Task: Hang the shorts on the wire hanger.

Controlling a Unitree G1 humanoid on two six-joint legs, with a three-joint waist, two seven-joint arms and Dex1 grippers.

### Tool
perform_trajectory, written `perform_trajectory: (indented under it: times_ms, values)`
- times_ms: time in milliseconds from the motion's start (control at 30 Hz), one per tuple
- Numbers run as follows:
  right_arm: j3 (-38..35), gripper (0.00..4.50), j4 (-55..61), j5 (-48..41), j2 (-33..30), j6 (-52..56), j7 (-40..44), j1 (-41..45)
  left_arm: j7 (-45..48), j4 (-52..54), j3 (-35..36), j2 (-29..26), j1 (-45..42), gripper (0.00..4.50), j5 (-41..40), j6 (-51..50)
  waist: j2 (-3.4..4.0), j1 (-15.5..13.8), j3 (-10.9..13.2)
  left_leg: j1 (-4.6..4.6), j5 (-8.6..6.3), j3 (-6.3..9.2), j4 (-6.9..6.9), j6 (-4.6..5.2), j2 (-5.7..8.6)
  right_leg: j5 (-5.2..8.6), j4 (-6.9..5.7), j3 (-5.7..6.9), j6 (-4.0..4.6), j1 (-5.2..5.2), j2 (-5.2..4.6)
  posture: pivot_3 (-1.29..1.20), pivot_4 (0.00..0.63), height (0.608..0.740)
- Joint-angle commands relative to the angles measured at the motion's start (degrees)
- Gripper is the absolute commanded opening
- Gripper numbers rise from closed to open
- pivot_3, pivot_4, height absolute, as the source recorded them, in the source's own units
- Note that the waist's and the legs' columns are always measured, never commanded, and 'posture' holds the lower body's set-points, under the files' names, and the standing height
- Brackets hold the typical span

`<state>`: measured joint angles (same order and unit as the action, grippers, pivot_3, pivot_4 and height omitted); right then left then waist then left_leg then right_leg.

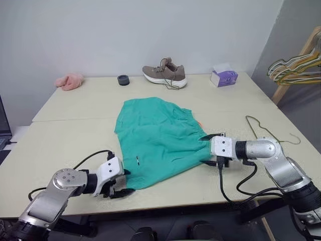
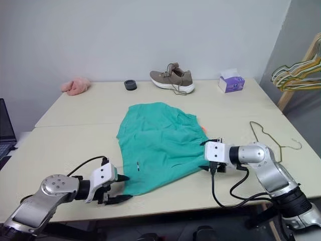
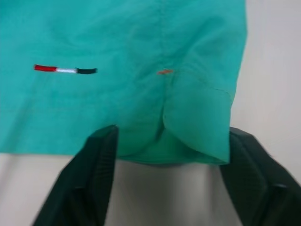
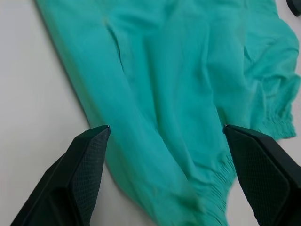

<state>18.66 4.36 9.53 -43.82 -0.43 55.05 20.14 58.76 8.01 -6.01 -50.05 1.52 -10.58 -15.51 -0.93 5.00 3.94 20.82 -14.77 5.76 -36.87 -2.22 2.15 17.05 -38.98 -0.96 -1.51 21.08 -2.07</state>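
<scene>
The teal-green shorts (image 1: 160, 133) lie spread flat in the middle of the table, gathered waistband to the right. The thin wire hanger (image 1: 271, 131) lies flat on the table to their right, apart from the cloth. My left gripper (image 1: 125, 182) is low at the shorts' near hem corner. In the left wrist view its fingers (image 3: 94, 160) stand apart, with the folded hem corner (image 3: 197, 122) between them, not pinched. My right gripper (image 1: 206, 149) is at the waistband edge; its fingers (image 4: 89, 155) are spread wide over the fabric (image 4: 188, 94).
Along the table's far edge stand a brown shoe (image 1: 165, 74), a pink cloth (image 1: 70, 81), a small dark round object (image 1: 123, 80) and a purple tissue box (image 1: 223, 76). A bunch of yellow-green hangers (image 1: 296, 68) hangs on a wooden stand beyond the right edge.
</scene>
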Motion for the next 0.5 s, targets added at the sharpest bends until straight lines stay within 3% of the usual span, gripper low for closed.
perform_trajectory:
  times_ms: [33, 233, 367, 500]
  values:
    - [1.4, 4.11, -4.6, 4.6, -0.4, -8.6, -2.7, 0.8, -2.3, -1.9, 1.0, 1.0, -2.1, 2.02, 2.0, 2.4, 0.0, 0.0, 0.0, 0.0, 0.0, -0.02, 0.0, 0.0, -0.01, 0.0, -0.01, -0.01, 0.0, -0.03, 0.0, -0.14, 0.0, 0.74]
    - [4.8, 4.11, -16.9, 12.4, 1.1, -19.2, -8.0, 6.1, -3.5, -2.3, 2.4, 1.6, -3.4, 0.1, 2.5, 3.3, -0.04, 0.6, 0.0, -0.03, 0.0, -0.07, 0.0, 0.01, -0.03, -0.03, -0.04, -0.04, -0.03, -0.24, 0.02, -0.13, 0.0, 0.74]
    - [6.2, 4.11, -25.8, 15.5, 4.0, -22.6, -11.8, 10.8, -3.2, -2.4, 3.3, 1.0, -3.3, 0.03, 2.2, 3.7, -0.06, 0.7, 0.0, -0.08, 0.04, -0.04, -0.06, 0.06, -0.03, -0.09, -0.04, -0.03, -0.04, -0.35, 0.03, -0.12, 0.0, 0.74]
    - [7.2, 2.77, -31.0, 16.5, 4.7, -26.8, -11.5, 14.0, -2.2, -2.6, 4.2, 0.0, -2.6, 0.0, 2.0, 4.7, -0.08, 0.7, -0.1, -0.1, 0.06, 0.01, -0.07, 0.09, -0.01, -0.11, -0.03, -0.02, -0.03, -0.41, 0.02, -0.11, 0.0, 0.74]
